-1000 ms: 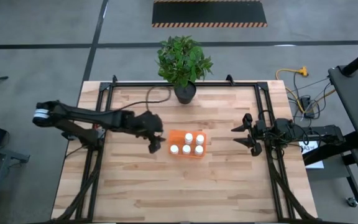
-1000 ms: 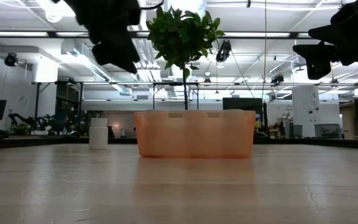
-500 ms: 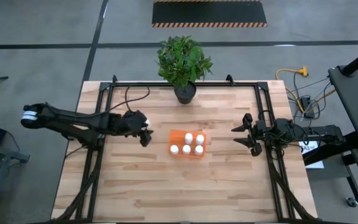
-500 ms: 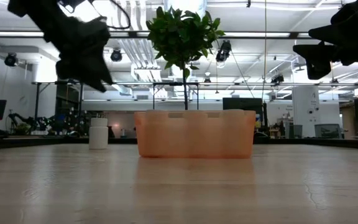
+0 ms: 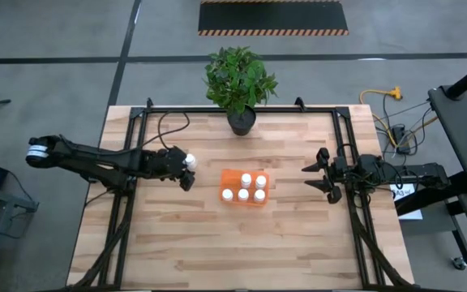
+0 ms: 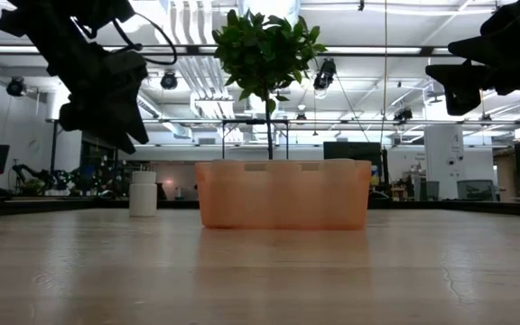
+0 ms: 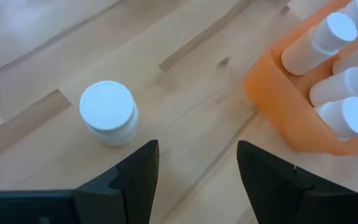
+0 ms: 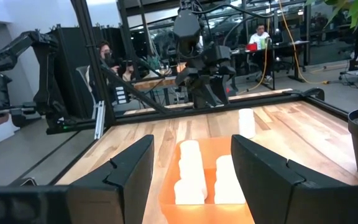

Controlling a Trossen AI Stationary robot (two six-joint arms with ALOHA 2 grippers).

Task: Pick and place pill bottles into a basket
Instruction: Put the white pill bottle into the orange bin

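One white pill bottle (image 5: 190, 161) stands upright on its base on the table, left of the orange basket (image 5: 224, 182); it also shows in the left wrist view (image 7: 109, 113) and the low view (image 6: 143, 194). Several white bottles (image 5: 244, 187) stand upright in the basket. My left gripper (image 5: 186, 178) is open and empty, above the table just near of the lone bottle; its fingers (image 7: 137, 174) frame bare wood beside that bottle. My right gripper (image 5: 321, 177) is open and empty, raised to the right of the basket (image 8: 207, 180).
A potted plant (image 5: 237, 81) stands in a black pot (image 5: 241, 120) at the table's far edge, behind the basket. Black frame rails (image 5: 132, 162) run along the table's left and right sides. People (image 8: 107, 56) show in the room beyond the table.
My left gripper has gone from the basket's left side toward the table's left edge and come down, ending close to the lone bottle. The bottle and the basket have stayed where they were.
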